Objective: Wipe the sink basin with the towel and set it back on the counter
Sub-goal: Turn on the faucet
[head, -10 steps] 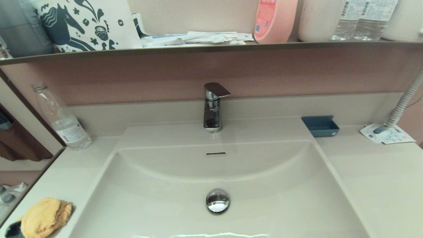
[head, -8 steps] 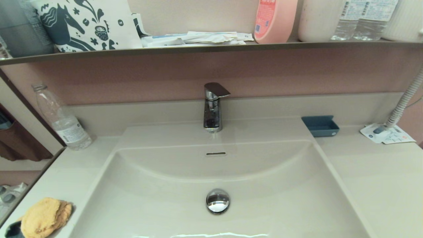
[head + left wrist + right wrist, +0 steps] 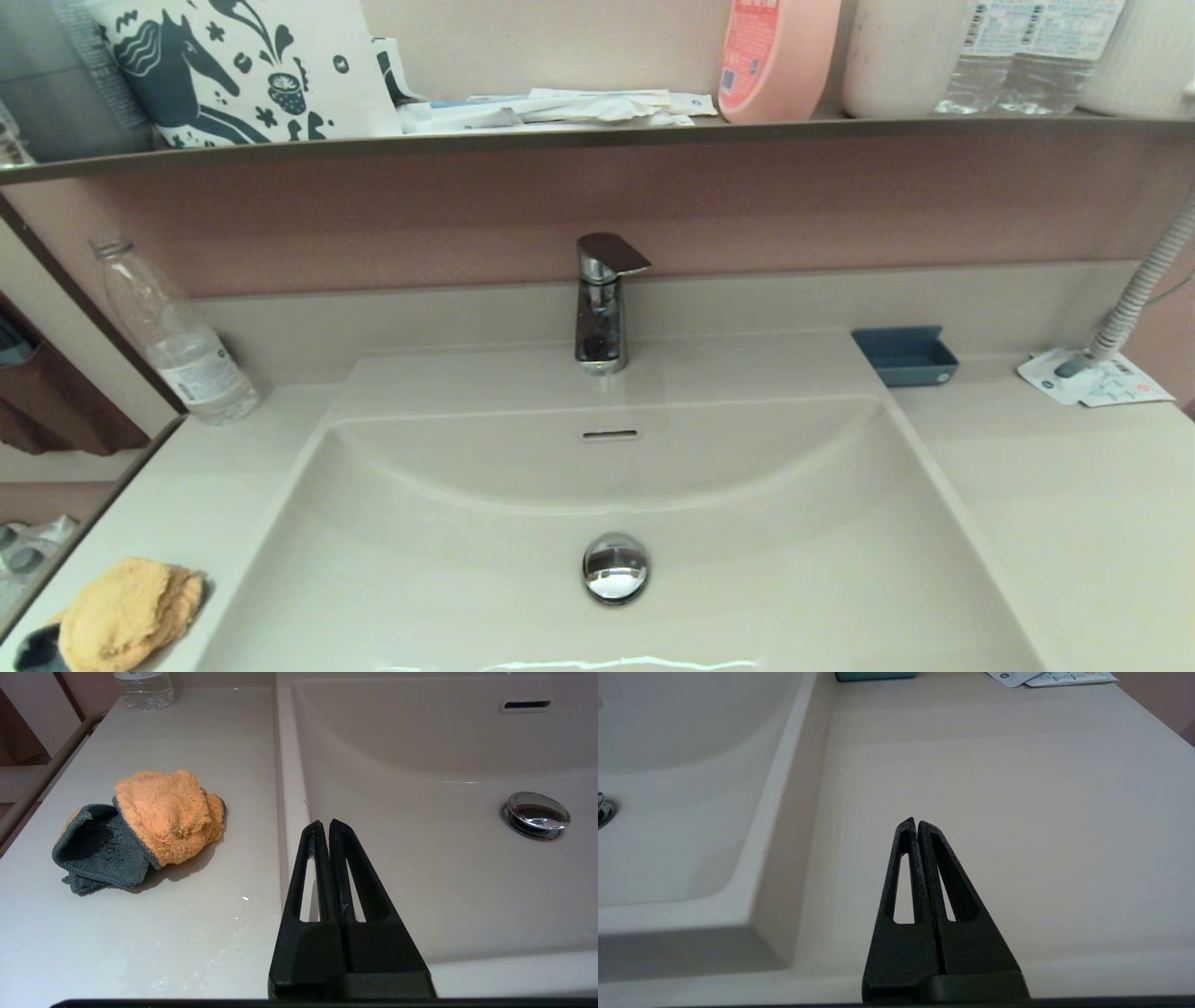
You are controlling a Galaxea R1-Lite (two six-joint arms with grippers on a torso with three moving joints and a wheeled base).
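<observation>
The yellow-orange towel [image 3: 126, 611] [image 3: 166, 814] lies in a lumpy wad on the counter [image 3: 163, 495] left of the sink basin [image 3: 523, 579], with a grey cloth side folded under it. My left gripper [image 3: 325, 823] is shut and empty, hovering over the basin's left rim [image 3: 289, 812], apart from the towel. My right gripper [image 3: 915, 822] is shut and empty above the counter [image 3: 994, 788] right of the basin [image 3: 668, 812]. Neither gripper shows in the head view. The chrome drain plug [image 3: 615, 567] [image 3: 535, 812] sits at the basin's middle.
A chrome faucet [image 3: 602, 303] stands behind the basin. A clear water bottle [image 3: 173, 336] is at the counter's back left, a blue tray [image 3: 906, 355] and paper leaflets [image 3: 1097, 378] at the back right. Water drops [image 3: 224, 942] lie on the left counter. A shelf [image 3: 597, 135] with bottles runs above.
</observation>
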